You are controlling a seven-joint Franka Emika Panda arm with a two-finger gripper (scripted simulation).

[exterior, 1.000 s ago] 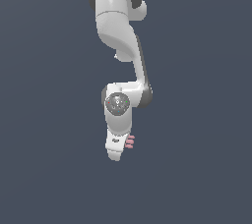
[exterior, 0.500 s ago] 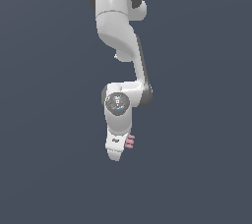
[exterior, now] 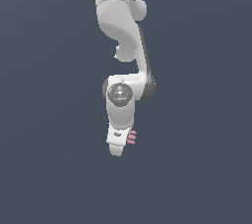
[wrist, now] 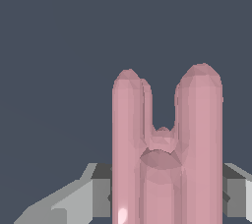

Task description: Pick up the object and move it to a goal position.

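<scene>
The object [wrist: 165, 139] is a flat pink thing of parallel rounded rods. In the wrist view it fills the space between my gripper [wrist: 167, 196], with one grey finger [wrist: 93, 193] on each side pressed against it. In the exterior view the white gripper [exterior: 117, 148] points down at the arm's lower end, and the pink object [exterior: 131, 138] sticks out on its side toward the exterior view's right. The gripper is shut on the object and holds it in the air. No goal marker shows.
The white arm [exterior: 120, 31] hangs down from the top of the exterior view. Everything around it is a plain dark grey-blue background, with no table, edge or other object in sight.
The arm's lower end and the held pink object have risen slightly. The grip on the object is unchanged.
</scene>
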